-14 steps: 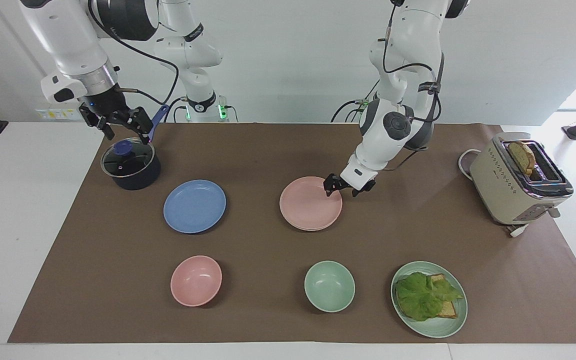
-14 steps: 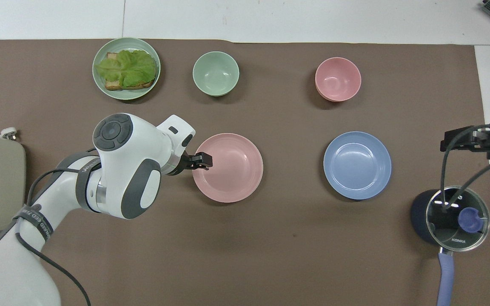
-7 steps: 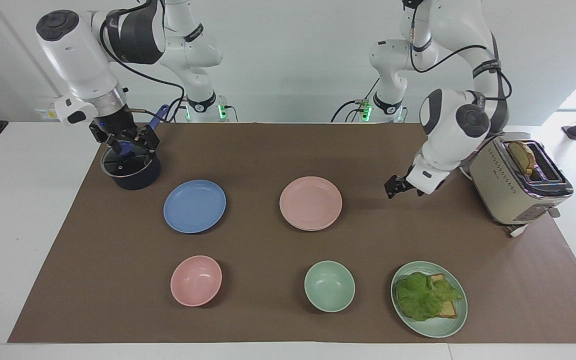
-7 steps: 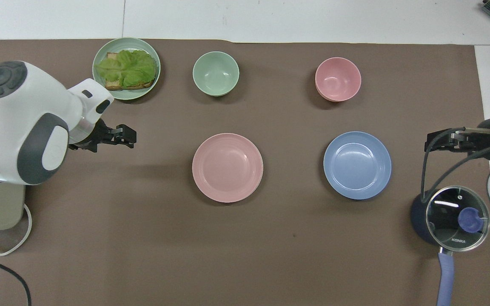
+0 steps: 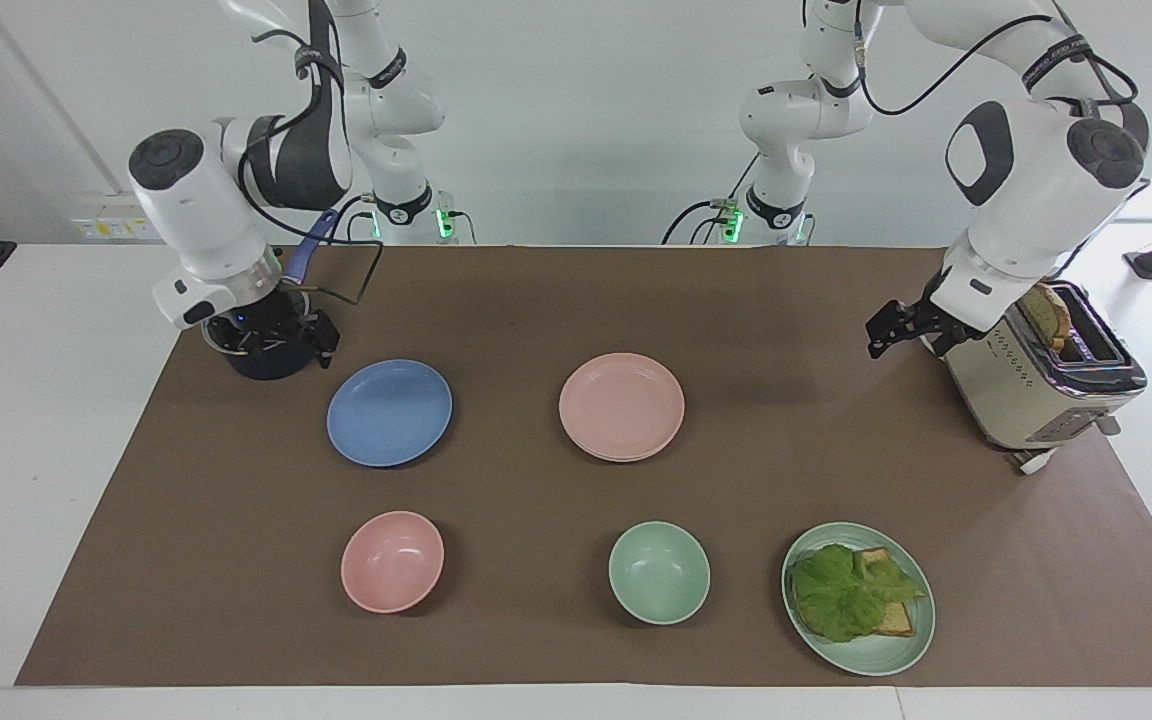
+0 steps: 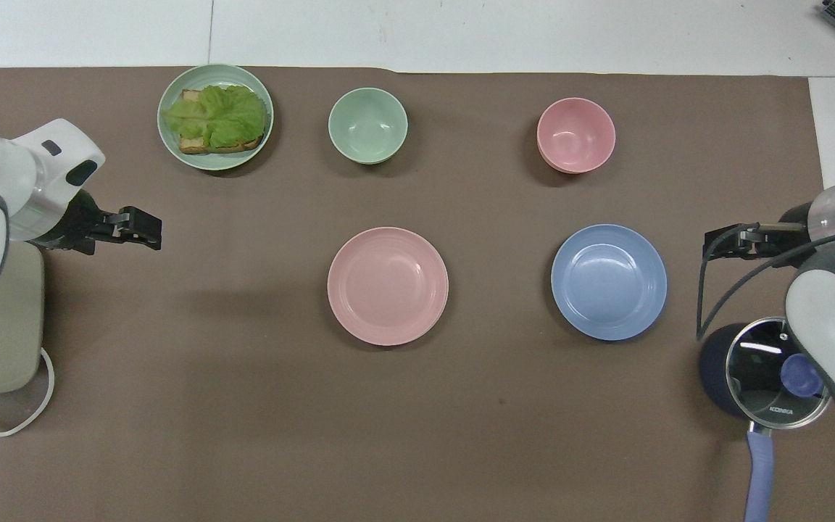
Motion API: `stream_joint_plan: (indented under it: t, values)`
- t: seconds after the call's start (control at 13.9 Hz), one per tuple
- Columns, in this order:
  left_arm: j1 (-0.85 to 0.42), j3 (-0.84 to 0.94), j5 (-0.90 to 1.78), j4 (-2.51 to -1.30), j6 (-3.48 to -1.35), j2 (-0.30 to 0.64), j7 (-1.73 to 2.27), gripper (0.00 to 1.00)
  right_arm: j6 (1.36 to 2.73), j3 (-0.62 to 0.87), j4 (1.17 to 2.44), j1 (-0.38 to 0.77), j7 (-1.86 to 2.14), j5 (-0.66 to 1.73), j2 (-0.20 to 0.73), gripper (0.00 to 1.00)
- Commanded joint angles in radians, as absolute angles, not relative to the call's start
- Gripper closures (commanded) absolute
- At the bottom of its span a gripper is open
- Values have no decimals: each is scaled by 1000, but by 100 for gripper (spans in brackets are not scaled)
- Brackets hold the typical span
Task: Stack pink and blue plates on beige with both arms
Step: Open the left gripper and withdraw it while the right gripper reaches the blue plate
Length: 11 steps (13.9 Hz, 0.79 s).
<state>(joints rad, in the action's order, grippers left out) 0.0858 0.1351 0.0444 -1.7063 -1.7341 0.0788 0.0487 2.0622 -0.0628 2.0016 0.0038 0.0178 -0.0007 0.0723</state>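
Pink plate (image 5: pixel 621 405) now sits on beige; left end effector (image 5: pixel 898 325), released, has pulled back toward the toaster (image 5: pixel 1036 375). Right end effector (image 5: pixel 276 335), empty, drops beside blue plate (image 5: pixel 389 412).

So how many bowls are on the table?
2. The pink bowl sits farther from the robots than the blue plate. The green bowl sits farther than the pink plate, beside the lettuce plate. None looks hidden.

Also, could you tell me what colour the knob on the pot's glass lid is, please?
The knob on the pot is blue; the overhead view shows it best.
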Motion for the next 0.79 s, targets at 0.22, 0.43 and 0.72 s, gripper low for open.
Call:
stream_joint_plan:
  t: [0.22, 0.43, 0.72]
  values:
    - [84, 135, -31, -1663, -1629, -17, 37, 0, 2271, -55, 2147, -28, 77, 14, 155, 0]
    - [81, 135, -25, -1660, -1615, -57, 43, 0, 2295, -57, 2184, -26, 78, 14, 169, 0]
    - [86, 135, -21, -1661, -1611, -64, 37, 0, 2293, -57, 2187, -29, 120, 14, 169, 51]
